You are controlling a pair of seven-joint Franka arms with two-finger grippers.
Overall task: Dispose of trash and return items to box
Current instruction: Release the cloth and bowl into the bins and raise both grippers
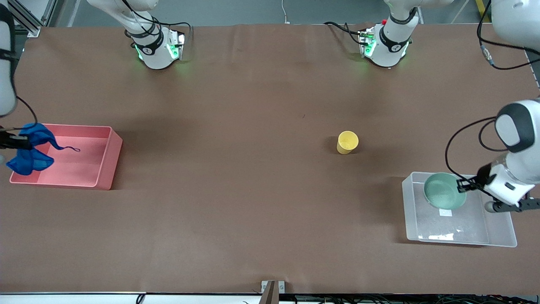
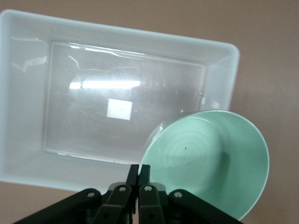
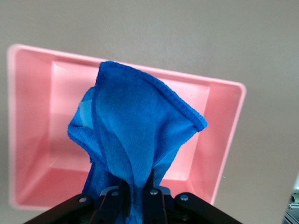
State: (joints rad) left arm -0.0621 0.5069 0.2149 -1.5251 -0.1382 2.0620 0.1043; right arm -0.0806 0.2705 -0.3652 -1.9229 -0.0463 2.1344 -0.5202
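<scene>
Clear box (image 1: 502, 236) under left fingers (image 1: 460, 185) pinching bowl (image 1: 443, 192) rim, right fingers (image 1: 26, 142) clamping rag (image 1: 29, 156) over pink bin (image 1: 107, 164)

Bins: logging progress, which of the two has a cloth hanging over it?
The pink bin: the right pincer holds the blue rag over it; the clear bin has the bowl.

You see a brown-covered table (image 1: 253, 202), a grey floor strip above it, and an aluminium frame rail (image 1: 25, 19) at one corner.

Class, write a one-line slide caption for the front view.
Right end effector holds blue rag over pink bin; left end effector holds green bowl over clear box.
</scene>
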